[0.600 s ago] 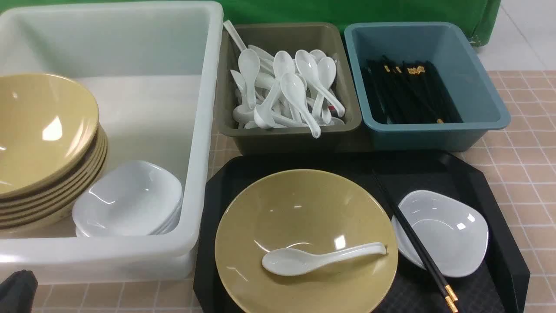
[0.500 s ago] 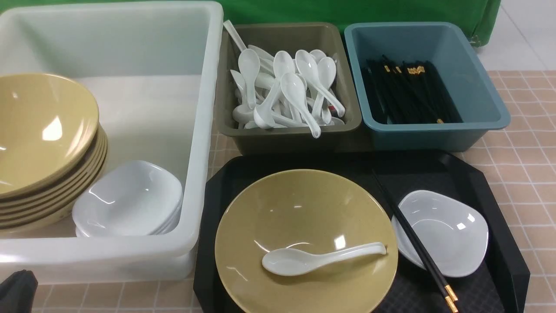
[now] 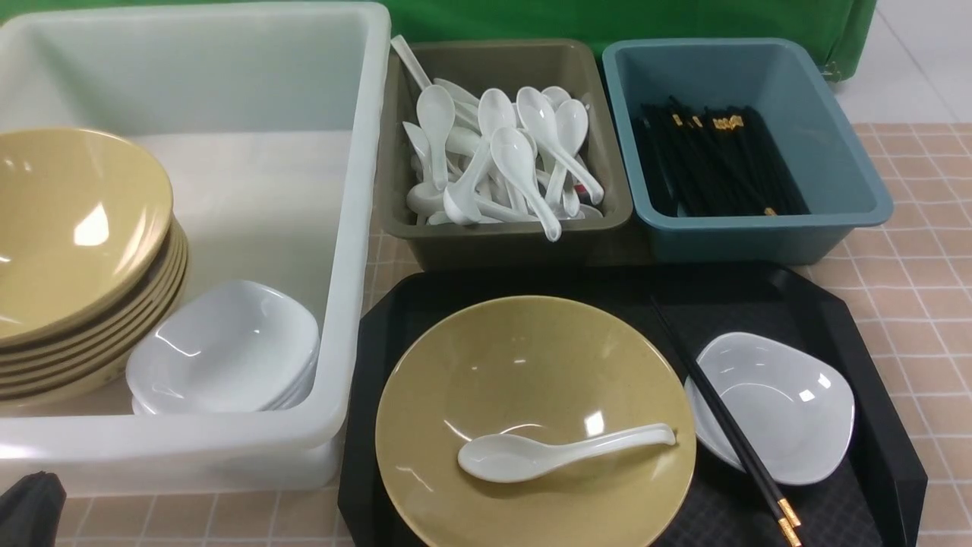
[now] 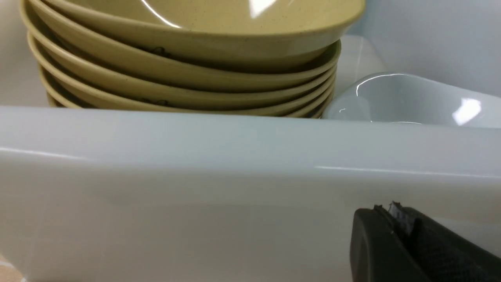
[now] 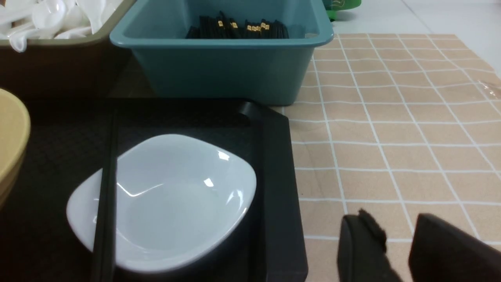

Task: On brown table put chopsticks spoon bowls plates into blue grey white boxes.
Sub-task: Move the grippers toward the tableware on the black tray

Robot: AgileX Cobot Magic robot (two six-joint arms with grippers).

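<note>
On the black tray, a yellow bowl (image 3: 531,380) holds a white spoon (image 3: 562,450). Beside it lies a white plate (image 3: 782,410) with black chopsticks (image 3: 721,418) resting across its left edge. My left gripper (image 4: 387,208) is shut and empty, low in front of the white box's near wall (image 4: 235,176); only a dark corner of it (image 3: 30,505) shows in the front view. My right gripper (image 5: 393,221) stands open with nothing in it, over the brown table (image 5: 391,129) just right of the tray and plate (image 5: 168,199).
The white box (image 3: 357,228) holds stacked yellow bowls (image 3: 76,228) and white plates (image 3: 220,349). The grey box (image 3: 501,243) is full of spoons; the blue box (image 3: 759,235) holds chopsticks. The black tray (image 3: 873,365) has a raised rim.
</note>
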